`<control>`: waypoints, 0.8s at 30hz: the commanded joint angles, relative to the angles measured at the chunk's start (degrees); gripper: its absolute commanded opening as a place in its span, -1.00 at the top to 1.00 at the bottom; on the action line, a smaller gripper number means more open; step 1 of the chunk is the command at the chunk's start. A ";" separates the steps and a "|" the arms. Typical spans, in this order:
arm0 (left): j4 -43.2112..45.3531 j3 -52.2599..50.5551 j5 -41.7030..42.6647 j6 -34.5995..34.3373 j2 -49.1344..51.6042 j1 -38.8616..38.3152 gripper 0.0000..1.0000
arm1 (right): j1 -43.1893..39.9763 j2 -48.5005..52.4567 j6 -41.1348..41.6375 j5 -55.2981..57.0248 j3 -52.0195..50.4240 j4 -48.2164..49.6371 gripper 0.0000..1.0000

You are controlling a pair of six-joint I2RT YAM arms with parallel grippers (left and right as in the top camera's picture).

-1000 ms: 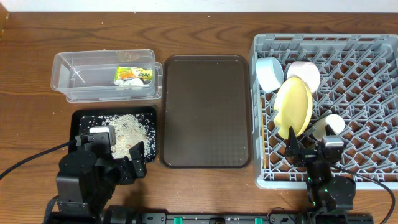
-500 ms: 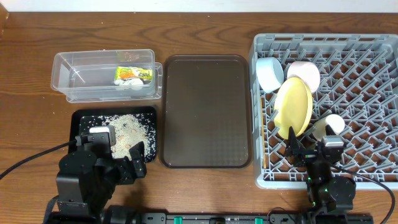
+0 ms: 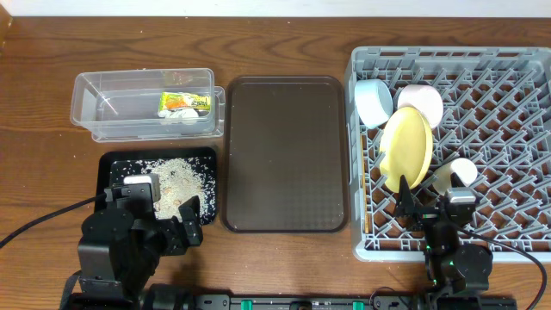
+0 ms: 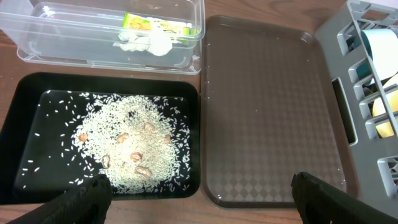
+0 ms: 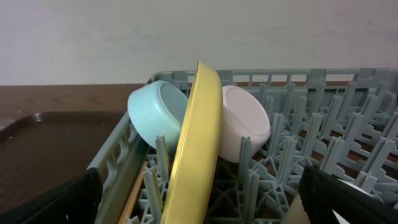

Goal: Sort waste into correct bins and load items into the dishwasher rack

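Left gripper (image 4: 199, 186): jaws spread wide, nothing between them. It hangs high over the near edge of the black tray (image 4: 12, 124).

Right gripper (image 5: 199, 193): jaws also wide apart and empty, at the near edge of the rack (image 3: 508, 103), facing the dishes.

Left side, going outward:
- The rice (image 4: 124, 146) lies in 1 loose heap in the black tray, with stray grains around it and a few brownish bits mixed in. Loose grains will not pinch; I judge they move only by tipping or sweeping.
- The clear tub (image 4: 186, 56) is just beyond. In it are the wrapper (image 4: 158, 25) and the tissue (image 4: 146, 42), touching each other. Both look light and soft; a pinch anywhere would do.
- The brown tray (image 4: 267, 112) sits between the bins and the rack.

Right side, going outward:
- The yellow plate (image 5: 199, 143) stands on edge between pegs, tilted. It is stiff and probably slick, so I would take it by the upper rim.
- The blue bowl (image 5: 155, 112) and the white bowl (image 5: 245, 121) are on their sides behind it.
- The cup (image 3: 456, 175) is just right of the plate.
- The chopsticks (image 5: 135, 190) lie along the rack's left wall. They are thin and likely to roll; grip mid-length.

Judgement: loading looks complete, sorting does not.
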 commanded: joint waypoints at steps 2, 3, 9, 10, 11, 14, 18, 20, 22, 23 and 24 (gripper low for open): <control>-0.17 -0.61 -1.62 0.17 -1.53 0.50 -0.90 | 0.48 -0.37 -0.72 -0.15 -0.22 -0.04 -0.99; 0.24 -1.16 -1.84 0.22 -2.25 0.98 -0.90 | 0.48 -0.37 -0.72 -0.15 -0.22 -0.04 -0.99; 6.69 -10.56 -3.30 0.63 -10.03 3.50 -0.90 | 0.48 -0.37 -0.72 -0.15 -0.22 -0.04 -0.99; 9.16 -13.55 -3.34 0.63 -12.13 3.85 -0.90 | 0.50 -0.37 -0.72 -0.15 -0.22 -0.04 -0.98; 10.93 -15.50 -3.32 0.63 -13.44 4.04 -0.90 | 0.50 -0.37 -0.72 -0.15 -0.22 -0.04 -0.98; 18.84 -23.56 -3.26 0.57 -18.36 4.52 -0.90 | 0.48 -0.37 -0.72 -0.15 -0.22 -0.04 -0.99; 29.38 -32.44 -3.32 0.61 -23.39 4.72 -0.90 | 0.48 -0.37 -0.72 -0.15 -0.22 -0.04 -0.99; 34.53 -36.24 -3.76 0.59 -25.31 4.72 -0.90 | 0.48 -0.37 -0.72 -0.15 -0.22 -0.04 -0.98; 40.24 -40.06 -3.89 0.59 -26.95 4.72 -0.90 | 0.48 -0.37 -0.72 -0.15 -0.22 -0.04 -0.99; 42.69 -41.64 -4.02 0.59 -27.52 4.72 -0.90 | 0.50 -0.37 -0.72 -0.15 -0.22 -0.04 -0.99; 45.86 -43.67 -4.39 0.57 -28.22 4.72 -0.90 | 0.48 -0.37 -0.72 -0.15 -0.22 -0.04 -0.99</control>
